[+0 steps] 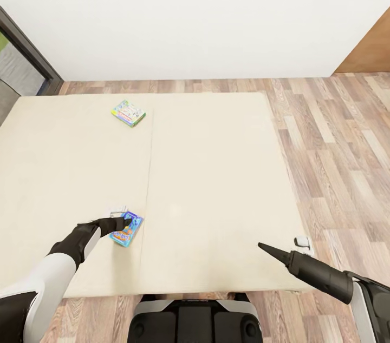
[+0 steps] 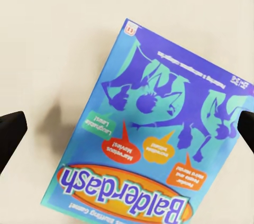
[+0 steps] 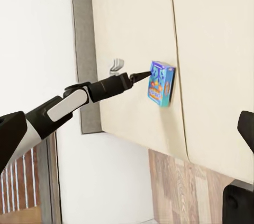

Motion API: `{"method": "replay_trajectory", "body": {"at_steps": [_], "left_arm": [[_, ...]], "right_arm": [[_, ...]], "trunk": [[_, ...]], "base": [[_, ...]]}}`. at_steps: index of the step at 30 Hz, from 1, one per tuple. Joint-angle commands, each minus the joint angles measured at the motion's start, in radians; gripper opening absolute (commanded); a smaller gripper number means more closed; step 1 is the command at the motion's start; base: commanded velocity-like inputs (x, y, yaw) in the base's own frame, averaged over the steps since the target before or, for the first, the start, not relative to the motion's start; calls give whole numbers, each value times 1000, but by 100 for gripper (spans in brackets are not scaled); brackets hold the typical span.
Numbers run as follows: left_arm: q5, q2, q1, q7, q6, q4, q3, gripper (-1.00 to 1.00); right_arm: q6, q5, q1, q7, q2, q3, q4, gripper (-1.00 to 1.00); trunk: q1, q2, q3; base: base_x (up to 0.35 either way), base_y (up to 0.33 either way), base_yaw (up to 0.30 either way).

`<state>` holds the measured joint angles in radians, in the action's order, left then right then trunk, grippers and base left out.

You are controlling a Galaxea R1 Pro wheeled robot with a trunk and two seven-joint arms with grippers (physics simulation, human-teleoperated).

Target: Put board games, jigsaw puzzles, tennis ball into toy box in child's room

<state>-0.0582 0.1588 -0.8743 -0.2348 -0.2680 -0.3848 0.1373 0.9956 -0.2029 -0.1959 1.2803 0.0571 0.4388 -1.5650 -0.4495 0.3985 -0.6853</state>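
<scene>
Left gripper hovered open over the blue game box near the bed's front edge, fingers straddling its short width. Right gripper, well off right, looked open; the pale green game box lay far left.

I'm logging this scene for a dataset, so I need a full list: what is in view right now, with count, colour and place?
Blue board game: 1, blue with purple figures, titled Balderdash, on the near part of the bed, by the seam.
Pale green board game: 1, colourful, on the far part of the bed.
Bed: 1, two cream pads, centre of the head view.
Floor: wood planks, beyond the bed and to the right.
Wall: white, behind the bed.
Left gripper: 1, black, open, over the blue board game.
Right gripper: 1, black, over the bed's near right corner; open.
</scene>
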Motion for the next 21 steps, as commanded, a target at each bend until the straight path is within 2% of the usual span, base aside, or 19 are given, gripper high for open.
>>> {"method": "replay_trajectory", "body": {"at_steps": [1, 15, 21], "left_arm": [[-6, -1, 0, -7, -6, -2, 8, 100], [-6, -1, 0, -8, -4, -2, 8, 100], [-6, -1, 0, -8, -4, -2, 8, 100]], "right_arm": [[1, -3, 0, 12, 0, 10, -1, 100], [-7, -3, -2, 164, 1, 56, -3, 100], [-11, -4, -1, 185, 0, 93, -3, 100]], "trunk": [[-1, 1, -1], [-1, 1, -1], [-1, 1, -1]], "base": [[0, 0, 0], [0, 0, 0], [0, 0, 0]]}}
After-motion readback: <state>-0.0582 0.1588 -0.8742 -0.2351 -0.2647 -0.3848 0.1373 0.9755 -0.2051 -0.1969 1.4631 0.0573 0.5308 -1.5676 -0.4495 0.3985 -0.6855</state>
